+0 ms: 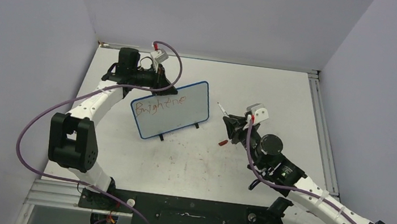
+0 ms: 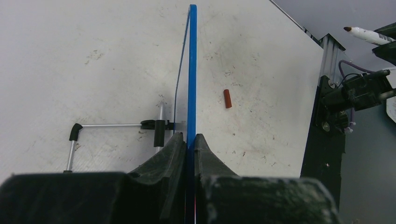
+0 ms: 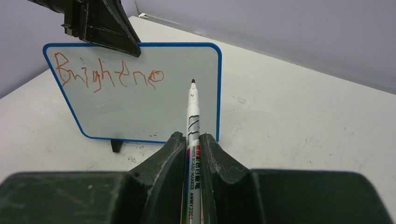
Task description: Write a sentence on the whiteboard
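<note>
The whiteboard (image 1: pixel 171 108), blue-framed, stands tilted on small black feet left of the table's middle. One line of the sentence (image 3: pixel 106 74), in red, reads roughly "Brightene" across its top. My left gripper (image 1: pixel 169 90) is shut on the board's top edge; in the left wrist view the blue frame (image 2: pixel 192 70) runs edge-on between its fingers (image 2: pixel 171 149). My right gripper (image 1: pixel 231 123) is to the right of the board, shut on a white marker (image 3: pixel 193 116). The marker's uncapped tip (image 3: pixel 193 82) points at the board and is off its surface.
A red marker cap (image 1: pixel 223 142) lies on the tabletop below the right gripper, also seen as the cap (image 2: pixel 227 98) from the left wrist. A wire stand (image 2: pixel 112 126) props the board from behind. Grey walls close in the table on three sides.
</note>
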Action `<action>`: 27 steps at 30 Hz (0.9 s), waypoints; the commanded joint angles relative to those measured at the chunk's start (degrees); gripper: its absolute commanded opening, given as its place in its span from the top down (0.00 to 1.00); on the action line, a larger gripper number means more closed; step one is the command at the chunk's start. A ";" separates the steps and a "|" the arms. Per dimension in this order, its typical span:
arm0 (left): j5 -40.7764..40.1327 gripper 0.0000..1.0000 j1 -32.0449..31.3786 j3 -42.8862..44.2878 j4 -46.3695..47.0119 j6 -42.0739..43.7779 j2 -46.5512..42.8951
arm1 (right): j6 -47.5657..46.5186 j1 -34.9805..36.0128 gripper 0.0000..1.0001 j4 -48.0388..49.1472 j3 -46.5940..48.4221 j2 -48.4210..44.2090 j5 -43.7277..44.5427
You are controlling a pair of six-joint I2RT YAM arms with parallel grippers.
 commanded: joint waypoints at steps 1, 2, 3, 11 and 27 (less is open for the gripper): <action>6.48 1.00 -3.34 -2.72 -0.53 -5.72 1.73 | 0.94 -0.02 0.95 -0.80 0.38 -2.47 -0.40; 6.98 1.00 -3.54 -3.10 0.85 -6.68 1.80 | 0.63 -0.07 0.95 -1.10 0.49 -2.63 -0.26; 7.17 1.00 -3.69 -3.36 1.57 -7.21 1.86 | 0.22 0.00 0.95 -1.33 0.64 -2.74 -0.13; 4.47 1.00 -3.14 -0.09 -6.25 -0.43 5.67 | -2.68 -0.13 0.95 -0.24 1.61 0.14 -1.03; 2.20 1.00 -1.94 1.02 -8.67 3.21 6.93 | -6.90 -1.49 0.95 16.31 0.82 12.52 -4.21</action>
